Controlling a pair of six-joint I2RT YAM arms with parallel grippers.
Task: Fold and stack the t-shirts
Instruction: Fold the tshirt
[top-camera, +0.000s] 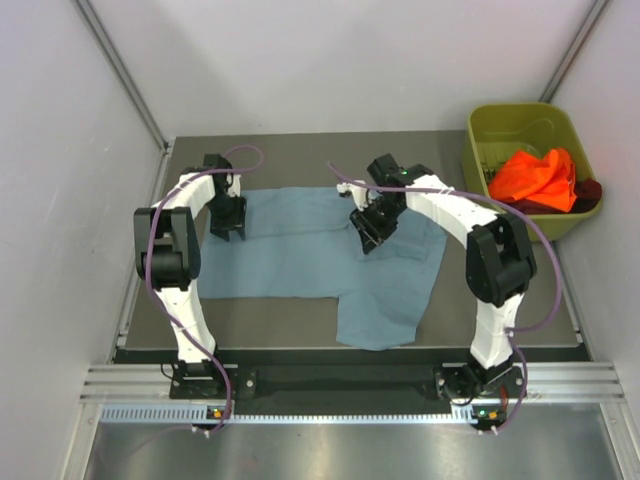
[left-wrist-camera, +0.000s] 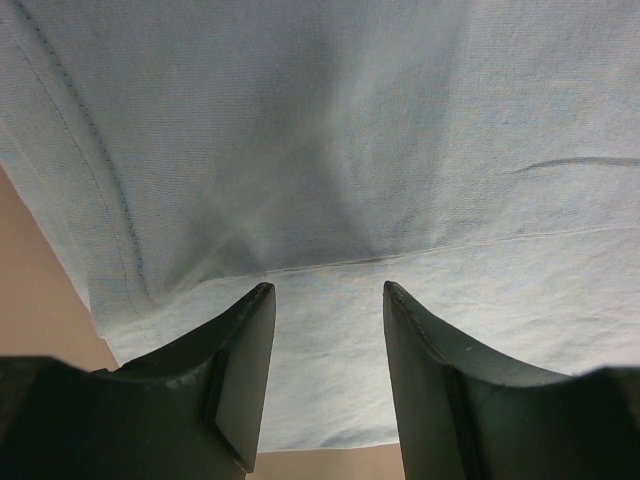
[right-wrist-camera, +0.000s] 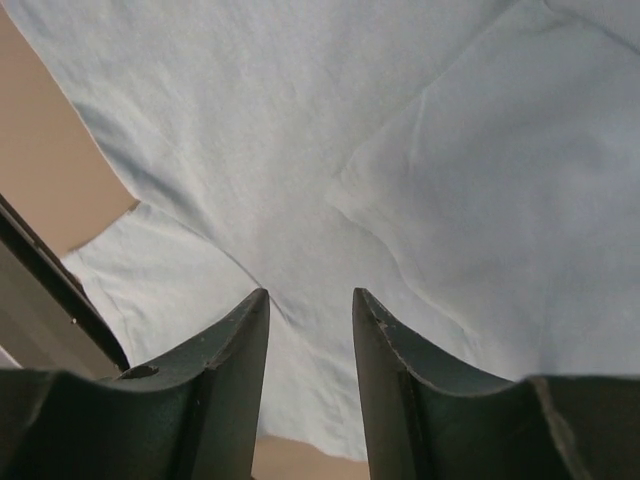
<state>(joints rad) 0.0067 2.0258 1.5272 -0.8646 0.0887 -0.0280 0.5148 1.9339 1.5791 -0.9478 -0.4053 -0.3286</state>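
Your blue-grey t-shirt (top-camera: 320, 255) lies spread flat across the middle of the table (top-camera: 260, 322), one flap reaching down to the near edge. There's bare tabletop beyond its far edge and at the near left. The orange t-shirt (top-camera: 535, 178) and the maroon t-shirt (top-camera: 588, 193) sit crumpled in the green bin (top-camera: 500, 122) at the far right. Your left gripper (left-wrist-camera: 325, 300) points down over the shirt's left hem, jaws parted, holding nothing. Your right gripper (right-wrist-camera: 310, 305) arches in over the upper middle, jaws apart too, cloth just beneath.
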